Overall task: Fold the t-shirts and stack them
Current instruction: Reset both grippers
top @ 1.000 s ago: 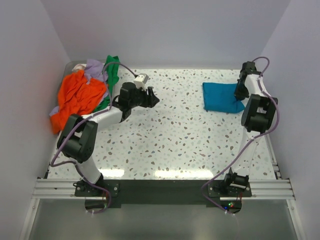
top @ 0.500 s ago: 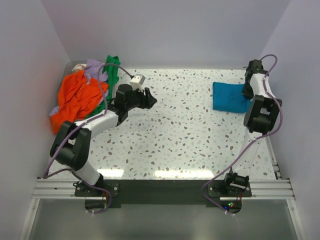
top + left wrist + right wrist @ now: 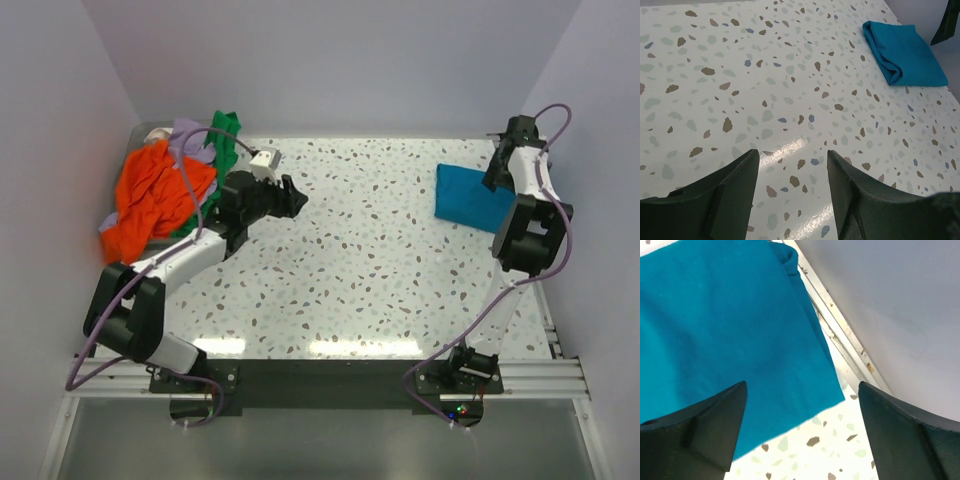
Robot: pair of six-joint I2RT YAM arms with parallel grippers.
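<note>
A folded teal t-shirt (image 3: 468, 196) lies flat at the table's far right, also seen in the left wrist view (image 3: 905, 50) and filling the right wrist view (image 3: 725, 325). My right gripper (image 3: 495, 177) (image 3: 802, 390) hovers over its right-hand corner, wide open and holding nothing. The orange t-shirt (image 3: 152, 197), green t-shirt (image 3: 224, 142) and lavender t-shirt (image 3: 186, 134) lie crumpled in a heap at the far left. Just right of that heap, my left gripper (image 3: 291, 196) (image 3: 792, 159) stands open over bare tabletop with nothing between its fingers.
A metal rail (image 3: 840, 337) runs along the table's right edge, close beside the teal shirt, with the wall (image 3: 900, 300) right behind it. The speckled tabletop (image 3: 370, 240) stretches between the two arms.
The right gripper slid the teal shirt rightward toward the table's edge, then opened and let it go. The left arm drew back a little to the left.
</note>
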